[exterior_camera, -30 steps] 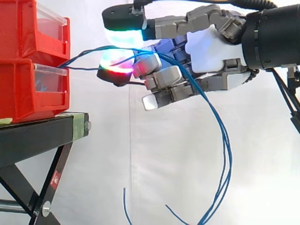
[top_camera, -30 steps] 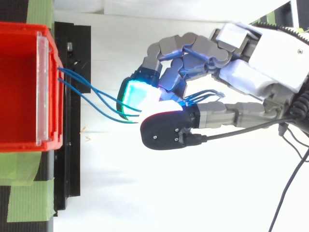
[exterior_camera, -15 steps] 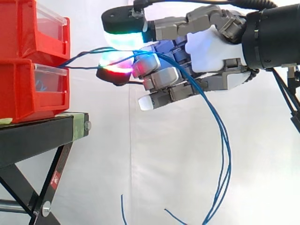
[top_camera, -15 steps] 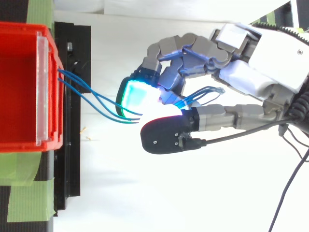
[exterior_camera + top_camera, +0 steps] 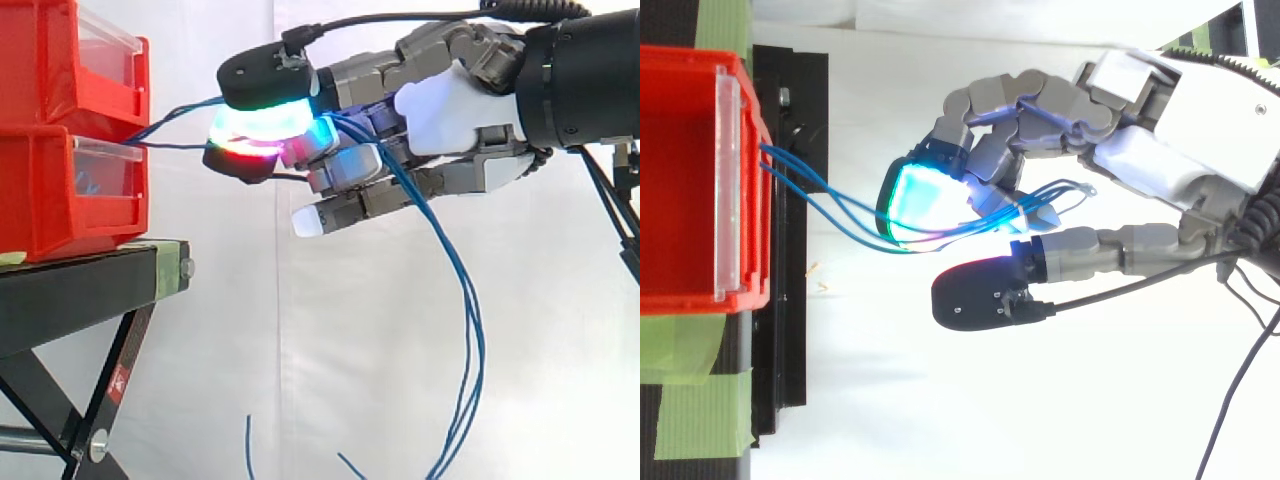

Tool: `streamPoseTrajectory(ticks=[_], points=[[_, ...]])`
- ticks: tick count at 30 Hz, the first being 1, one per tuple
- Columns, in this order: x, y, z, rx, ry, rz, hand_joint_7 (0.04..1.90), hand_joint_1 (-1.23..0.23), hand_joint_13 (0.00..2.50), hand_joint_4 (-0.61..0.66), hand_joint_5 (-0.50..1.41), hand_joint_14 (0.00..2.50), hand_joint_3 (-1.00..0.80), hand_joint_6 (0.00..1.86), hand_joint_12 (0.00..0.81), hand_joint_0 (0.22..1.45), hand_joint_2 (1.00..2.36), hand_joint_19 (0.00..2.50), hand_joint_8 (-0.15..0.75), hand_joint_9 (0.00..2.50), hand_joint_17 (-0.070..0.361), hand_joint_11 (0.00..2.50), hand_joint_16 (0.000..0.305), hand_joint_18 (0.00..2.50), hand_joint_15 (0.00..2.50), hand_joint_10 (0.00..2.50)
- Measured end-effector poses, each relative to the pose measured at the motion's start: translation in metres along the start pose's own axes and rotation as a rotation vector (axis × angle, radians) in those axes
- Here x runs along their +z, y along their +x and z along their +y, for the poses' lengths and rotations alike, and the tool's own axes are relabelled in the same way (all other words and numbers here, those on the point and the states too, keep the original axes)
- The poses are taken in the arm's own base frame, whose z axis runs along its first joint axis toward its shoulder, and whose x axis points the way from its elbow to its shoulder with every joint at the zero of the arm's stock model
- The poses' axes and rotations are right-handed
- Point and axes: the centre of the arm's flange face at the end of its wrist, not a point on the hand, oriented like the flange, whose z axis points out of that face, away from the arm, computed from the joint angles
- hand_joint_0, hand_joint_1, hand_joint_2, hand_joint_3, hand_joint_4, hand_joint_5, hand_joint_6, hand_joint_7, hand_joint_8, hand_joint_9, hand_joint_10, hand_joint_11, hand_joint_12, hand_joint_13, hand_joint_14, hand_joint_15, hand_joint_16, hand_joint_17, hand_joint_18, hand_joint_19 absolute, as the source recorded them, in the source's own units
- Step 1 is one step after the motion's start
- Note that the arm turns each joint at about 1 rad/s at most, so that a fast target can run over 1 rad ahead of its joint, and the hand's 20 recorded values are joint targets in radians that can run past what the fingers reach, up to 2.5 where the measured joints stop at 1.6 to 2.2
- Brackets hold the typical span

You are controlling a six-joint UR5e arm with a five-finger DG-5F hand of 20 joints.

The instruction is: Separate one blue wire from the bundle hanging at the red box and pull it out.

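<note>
Blue wires [image 5: 472, 335] from the red bins [image 5: 60, 190] lie loose in the curled hand [image 5: 455, 105] beside the bins; a black stand [image 5: 80, 290] lies beneath.

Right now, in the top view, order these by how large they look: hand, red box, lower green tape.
1. hand, curled by the blue wires
2. red box, though the picture's edge cuts it, so unsure
3. green tape, clearly smallest

Black metal stand on crossed legs [image 5: 85, 295], on which a red plastic bin with a clear front panel [image 5: 70, 195] is set. A second red bin [image 5: 70, 60] is stacked upon it. Green tape strips [image 5: 695, 415] are stuck to the stand beside the lower bin.
</note>
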Motion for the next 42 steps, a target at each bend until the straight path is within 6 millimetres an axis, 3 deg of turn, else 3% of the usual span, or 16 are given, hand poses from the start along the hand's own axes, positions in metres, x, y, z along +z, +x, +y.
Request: streamPoseTrajectory(ticks=[11, 21, 25, 26, 27, 28, 30, 31, 33, 34, 41, 42], points=[[-0.0003, 0.0008, 0.0002, 0.0, 0.0, 0.001, 1.07, -0.79, 0.47, 0.25, -0.26, 1.32, -0.4, 0.78, 0.346, 0.55, 1.01, 0.91, 0.353, 0.44, 0.089, 1.57, 0.04, 0.56, 1.43, 0.7], [-0.0004, 0.0009, 0.0002, 0.0, 0.0, 0.002, 1.02, -0.66, 0.54, 0.27, -0.25, 1.33, -0.38, 0.81, 0.34, 0.61, 1.01, 0.92, 0.338, 0.5, 0.087, 1.49, 0.039, 0.61, 1.4, 0.8], [-0.0005, 0.0008, 0.0001, -0.001, 0.001, 0.002, 1.01, -0.65, 0.55, 0.27, -0.25, 1.33, -0.35, 0.82, 0.334, 0.62, 1.01, 0.93, 0.339, 0.51, 0.086, 1.48, 0.038, 0.62, 1.38, 0.83], [-0.0006, 0.0007, 0.0, -0.002, 0.002, 0.002, 1.02, -0.66, 0.58, 0.27, -0.25, 1.22, -0.33, 0.81, 0.336, 0.63, 1.01, 0.92, 0.335, 0.53, 0.086, 1.56, 0.038, 0.63, 1.47, 0.72], [-0.0006, 0.0007, -0.0001, -0.003, 0.002, 0.002, 0.99, -0.66, 0.56, 0.27, -0.25, 1.33, -0.33, 0.82, 0.336, 0.64, 1.01, 0.92, 0.339, 0.51, 0.086, 1.46, 0.038, 0.63, 1.38, 0.84], [-0.0007, 0.0007, -0.0002, -0.003, 0.003, 0.002, 1.01, -0.66, 0.59, 0.27, -0.25, 1.21, -0.32, 0.82, 0.334, 0.66, 1.02, 0.92, 0.334, 0.53, 0.085, 1.52, 0.038, 0.64, 1.46, 0.76], [-0.0009, 0.0006, -0.0004, -0.005, 0.005, 0.002, 1.01, -0.66, 0.6, 0.27, -0.25, 1.21, -0.31, 0.82, 0.336, 0.68, 1.02, 0.92, 0.333, 0.53, 0.085, 1.51, 0.038, 0.65, 1.46, 0.77], [-0.0009, 0.0006, -0.0004, -0.005, 0.005, 0.003, 0.98, -0.66, 0.58, 0.27, -0.25, 1.32, -0.3, 0.83, 0.339, 0.68, 1.02, 0.93, 0.335, 0.51, 0.085, 1.43, 0.038, 0.65, 1.39, 0.9], [-0.0011, 0.0005, -0.0006, -0.007, 0.007, 0.003, 0.98, -0.65, 0.58, 0.28, -0.25, 1.32, -0.28, 0.83, 0.337, 0.68, 1.02, 0.93, 0.335, 0.51, 0.085, 1.43, 0.038, 0.65, 1.39, 0.91], [-0.0012, 0.0005, -0.0007, -0.007, 0.007, 0.003, 1.0, -0.66, 0.6, 0.28, -0.25, 1.21, -0.28, 0.83, 0.337, 0.68, 1.02, 0.92, 0.335, 0.53, 0.085, 1.5, 0.038, 0.66, 1.49, 0.8], [-0.0014, 0.0003, -0.001, -0.01, 0.01, 0.003, 1.02, -0.67, 0.61, 0.28, -0.25, 1.2, -0.32, 0.83, 0.338, 0.66, 1.02, 0.93, 0.333, 0.53, 0.085, 1.51, 0.038, 0.66, 1.48, 0.81], [-0.0014, 0.0003, -0.001, -0.01, 0.01, 0.003, 0.99, -0.68, 0.58, 0.28, -0.25, 1.31, -0.32, 0.84, 0.339, 0.66, 1.02, 0.93, 0.338, 0.51, 0.085, 1.43, 0.038, 0.65, 1.41, 0.93]])
